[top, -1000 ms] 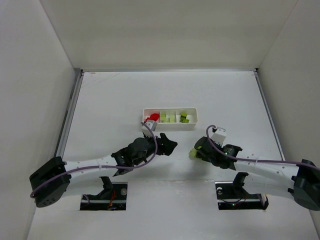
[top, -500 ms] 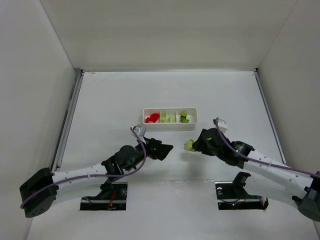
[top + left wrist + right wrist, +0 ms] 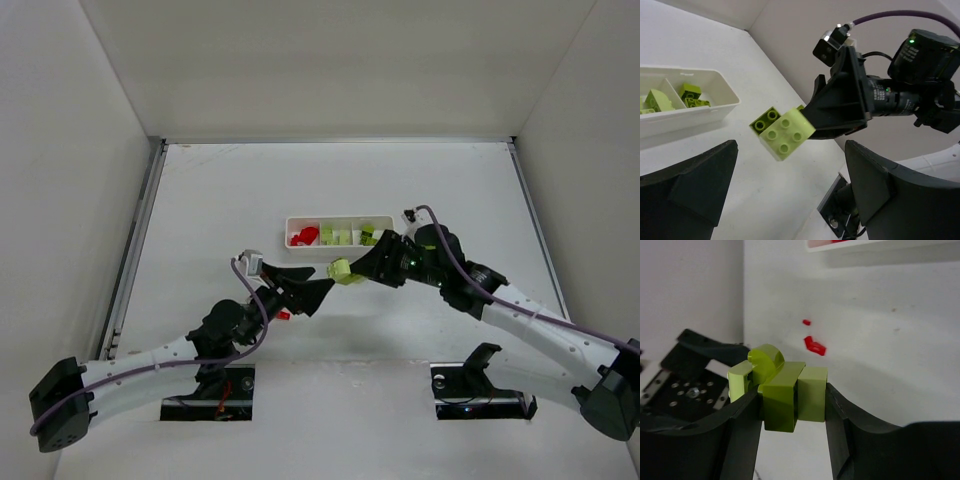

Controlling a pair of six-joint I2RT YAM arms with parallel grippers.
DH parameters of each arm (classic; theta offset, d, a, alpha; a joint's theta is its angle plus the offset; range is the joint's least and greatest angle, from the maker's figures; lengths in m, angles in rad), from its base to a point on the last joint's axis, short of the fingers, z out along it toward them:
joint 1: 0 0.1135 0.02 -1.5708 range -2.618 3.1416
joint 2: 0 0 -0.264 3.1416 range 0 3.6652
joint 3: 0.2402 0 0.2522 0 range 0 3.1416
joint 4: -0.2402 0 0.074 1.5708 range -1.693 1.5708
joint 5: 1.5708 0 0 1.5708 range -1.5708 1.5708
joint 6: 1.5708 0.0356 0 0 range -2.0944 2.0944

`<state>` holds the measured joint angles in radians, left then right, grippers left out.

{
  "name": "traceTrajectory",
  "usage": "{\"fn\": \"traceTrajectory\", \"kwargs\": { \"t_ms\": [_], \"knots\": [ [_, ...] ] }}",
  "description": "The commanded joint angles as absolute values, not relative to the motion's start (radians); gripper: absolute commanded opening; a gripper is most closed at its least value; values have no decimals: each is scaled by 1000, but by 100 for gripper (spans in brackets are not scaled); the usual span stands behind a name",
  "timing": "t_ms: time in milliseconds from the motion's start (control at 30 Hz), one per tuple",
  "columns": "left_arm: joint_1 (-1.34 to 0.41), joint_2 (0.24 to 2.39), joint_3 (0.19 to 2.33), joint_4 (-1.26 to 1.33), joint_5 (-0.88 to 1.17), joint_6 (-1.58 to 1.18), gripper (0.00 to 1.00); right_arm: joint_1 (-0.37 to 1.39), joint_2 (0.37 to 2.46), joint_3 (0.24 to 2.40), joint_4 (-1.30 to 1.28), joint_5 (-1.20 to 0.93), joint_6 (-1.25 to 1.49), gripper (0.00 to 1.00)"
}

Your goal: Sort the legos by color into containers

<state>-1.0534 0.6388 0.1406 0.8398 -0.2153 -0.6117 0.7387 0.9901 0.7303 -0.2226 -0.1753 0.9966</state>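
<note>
My right gripper (image 3: 352, 270) is shut on a clump of yellow-green legos (image 3: 341, 270) and holds it in the air in front of the white tray (image 3: 340, 252). The right wrist view shows the clump (image 3: 782, 387) pinched between the fingers (image 3: 845, 425). My left gripper (image 3: 318, 288) is open and empty, just left of the clump and pointing at it. In the left wrist view the clump (image 3: 785, 132) hangs between and beyond its fingers (image 3: 690, 185). The tray holds red legos (image 3: 303, 236) on the left and yellow-green ones (image 3: 368, 235) in the middle and on the right.
A small red lego (image 3: 283, 315) lies on the table under the left arm. The right wrist view shows two loose red pieces (image 3: 815, 346) on the table. White walls enclose the table on three sides.
My right gripper has lifted the yellow-green clump off the table and carried it left and toward the tray. My left arm has risen and now points at the clump.
</note>
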Motion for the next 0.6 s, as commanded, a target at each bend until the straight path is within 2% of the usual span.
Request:
{"fn": "traceTrajectory", "kwargs": {
  "t_ms": [0, 267, 567],
  "knots": [
    [-1065, 649, 163, 917, -273, -631, 88, 734, 982, 746, -6, -300, 1093, 40],
    [-1053, 598, 123, 979, -256, -519, 90, 699, 1008, 738, 75, -419, 1212, 39],
    [-1073, 623, 164, 1005, -152, -385, 84, 700, 1071, 788, 78, -495, 1265, 39]
  ]
}}
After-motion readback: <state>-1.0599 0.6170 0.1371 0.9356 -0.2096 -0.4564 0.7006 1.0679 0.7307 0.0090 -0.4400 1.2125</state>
